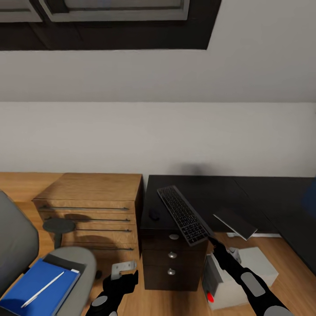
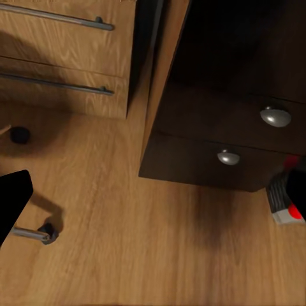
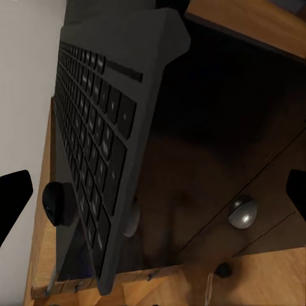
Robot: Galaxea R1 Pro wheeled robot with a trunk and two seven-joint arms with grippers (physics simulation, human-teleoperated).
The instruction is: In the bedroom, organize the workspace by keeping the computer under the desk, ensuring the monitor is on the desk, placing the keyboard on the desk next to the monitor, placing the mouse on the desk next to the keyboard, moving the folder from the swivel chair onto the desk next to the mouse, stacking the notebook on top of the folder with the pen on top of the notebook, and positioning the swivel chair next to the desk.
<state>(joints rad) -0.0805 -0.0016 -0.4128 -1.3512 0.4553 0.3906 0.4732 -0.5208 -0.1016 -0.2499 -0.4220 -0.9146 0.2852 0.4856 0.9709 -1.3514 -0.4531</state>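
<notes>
Where the right pincer (image 1: 211,239) meets the near end of the keyboard (image 1: 183,214), its tips are hidden behind the keyboard, but it grips the keyboard, which slants up over the black surface (image 1: 206,191), past the dark mouse (image 1: 154,214) lying to its left. The left pincer (image 1: 127,281) hangs low above the wood floor, in front of the drawer unit (image 1: 171,259), fingers parted with nothing between them. Left of it the swivel chair (image 1: 83,259) is cut off by the frame, carrying the blue folder (image 1: 33,287) with the pen (image 1: 43,289) on top, and the grey computer (image 1: 228,281) sits half hidden behind the right arm.
</notes>
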